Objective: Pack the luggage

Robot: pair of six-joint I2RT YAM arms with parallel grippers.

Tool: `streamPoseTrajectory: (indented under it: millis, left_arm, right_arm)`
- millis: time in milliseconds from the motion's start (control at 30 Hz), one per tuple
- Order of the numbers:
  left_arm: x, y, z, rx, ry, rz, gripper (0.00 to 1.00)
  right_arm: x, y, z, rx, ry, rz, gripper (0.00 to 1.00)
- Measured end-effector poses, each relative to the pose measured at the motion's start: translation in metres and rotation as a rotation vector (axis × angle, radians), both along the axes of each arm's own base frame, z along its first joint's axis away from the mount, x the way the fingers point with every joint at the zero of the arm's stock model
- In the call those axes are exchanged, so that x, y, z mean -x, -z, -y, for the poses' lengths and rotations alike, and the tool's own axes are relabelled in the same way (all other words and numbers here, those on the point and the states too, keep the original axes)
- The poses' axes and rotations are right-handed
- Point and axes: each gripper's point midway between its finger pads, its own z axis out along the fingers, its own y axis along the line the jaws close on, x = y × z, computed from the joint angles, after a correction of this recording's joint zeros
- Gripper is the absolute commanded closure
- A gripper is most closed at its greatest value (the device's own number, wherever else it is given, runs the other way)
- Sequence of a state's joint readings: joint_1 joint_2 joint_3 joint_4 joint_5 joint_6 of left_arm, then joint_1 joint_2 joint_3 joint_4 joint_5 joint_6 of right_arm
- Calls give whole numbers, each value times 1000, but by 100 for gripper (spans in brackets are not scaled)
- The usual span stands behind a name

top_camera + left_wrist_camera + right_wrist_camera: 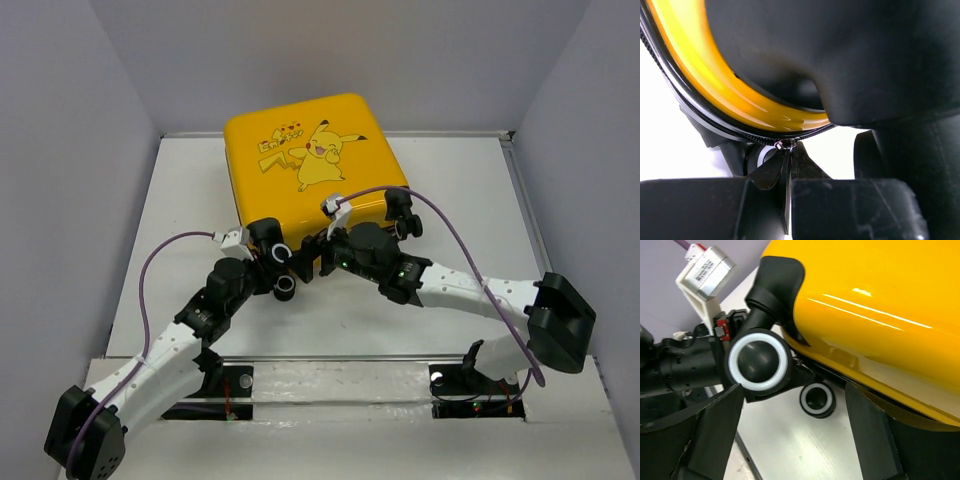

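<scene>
Suitcase (310,150) lies lid-down, far centre of table (460,190). Left claw (789,151) pinched shut on zip pull (786,144), near corner. Right claw (795,437) wide, empty, by wheel (759,360). Zipping likely unfinished.

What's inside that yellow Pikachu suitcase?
Nothing inside shows: the suitcase lies closed, which hides whatever is within. Only its yellow printed outside and black wheels are visible.
</scene>
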State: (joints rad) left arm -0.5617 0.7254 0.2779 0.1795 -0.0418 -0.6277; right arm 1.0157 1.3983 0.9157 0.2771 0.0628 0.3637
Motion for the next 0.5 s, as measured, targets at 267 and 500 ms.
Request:
streamPoseTrajectory:
  millis: [267, 500]
  left_arm:
    - [0, 0, 2, 3, 7, -1, 94]
    - [0, 1, 2, 3, 8, -3, 94]
  right_arm:
    - [7, -4, -40, -62, -131, -53, 14]
    - [1, 7, -62, -58, -159, -94, 26]
